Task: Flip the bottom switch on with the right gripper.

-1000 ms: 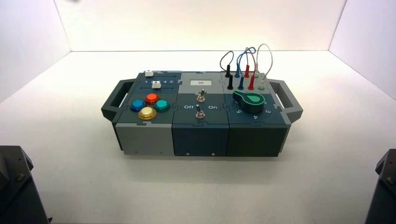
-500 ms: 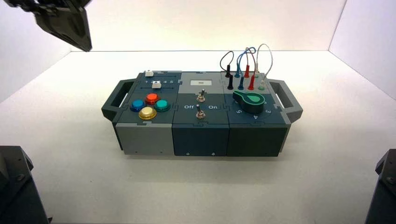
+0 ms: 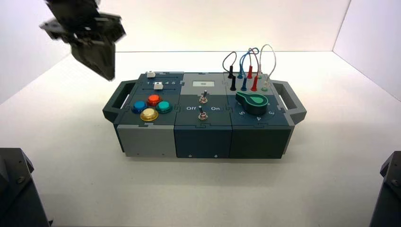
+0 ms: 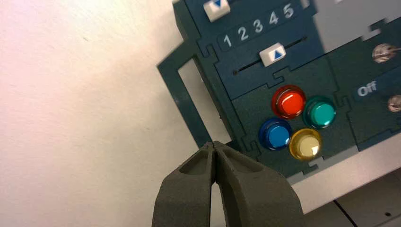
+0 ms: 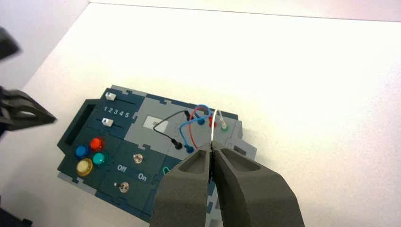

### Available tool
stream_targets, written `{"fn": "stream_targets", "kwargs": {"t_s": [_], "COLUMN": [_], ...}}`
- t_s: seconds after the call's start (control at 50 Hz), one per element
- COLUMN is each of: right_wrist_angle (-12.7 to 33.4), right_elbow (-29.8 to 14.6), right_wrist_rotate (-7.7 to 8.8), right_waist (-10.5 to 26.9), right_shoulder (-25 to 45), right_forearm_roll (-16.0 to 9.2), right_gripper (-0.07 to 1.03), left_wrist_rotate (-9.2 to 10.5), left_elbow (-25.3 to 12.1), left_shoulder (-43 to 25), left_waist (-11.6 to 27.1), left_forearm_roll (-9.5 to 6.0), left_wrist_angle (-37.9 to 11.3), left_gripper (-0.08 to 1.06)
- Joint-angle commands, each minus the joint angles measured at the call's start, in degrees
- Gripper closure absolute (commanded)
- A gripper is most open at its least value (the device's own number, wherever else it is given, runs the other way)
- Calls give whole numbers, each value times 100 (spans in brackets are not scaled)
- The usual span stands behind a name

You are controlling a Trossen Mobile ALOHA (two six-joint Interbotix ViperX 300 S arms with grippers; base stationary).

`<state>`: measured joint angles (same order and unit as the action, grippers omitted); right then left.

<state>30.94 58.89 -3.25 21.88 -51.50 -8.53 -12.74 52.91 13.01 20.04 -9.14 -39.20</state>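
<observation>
White "Off" and "On" printed on the dark panel at nine and three o'clock of the bottom switch [image 5: 124, 187]. White numerals "1 2 3 4 5" in a row on the blue slider panel [image 4: 257, 26], between its two white sliders, each cap marked with a blue triangle.

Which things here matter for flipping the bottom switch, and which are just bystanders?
Job: bottom switch; right gripper, shut, above the box.
Bystanders: top switch; coloured buttons; sliders; green knob; wires; left gripper, shut, by the box's left end.
</observation>
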Motion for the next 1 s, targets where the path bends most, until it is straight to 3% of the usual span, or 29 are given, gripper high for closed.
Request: {"fn": "stream_targets", "kwargs": {"t_s": [0.02, 0.32, 0.7, 1.0], "right_wrist_angle": [-114, -105, -88, -35], "right_elbow": [-290, -563, -765, -993], "right_wrist_rotate": [-9, -26, -44, -53], "right_waist": [79, 571, 1090, 1863], "right_shoulder": [185, 659, 1354, 1978], "right_forearm_roll": [-26, -70, -413, -826], "right_gripper": [98, 98, 98, 98], "left_wrist_rotate": [-18, -9, -26, -35], "left_elbow": [-264, -501, -659, -791], "left_shoulder": [-272, -809, -1503, -1740], "left_waist": [88, 88, 88, 88], "left_forearm_roll": [-70, -79, -35, 0], "left_wrist_angle": [97, 264, 299, 299], "left_gripper": [101, 101, 101, 101]}}
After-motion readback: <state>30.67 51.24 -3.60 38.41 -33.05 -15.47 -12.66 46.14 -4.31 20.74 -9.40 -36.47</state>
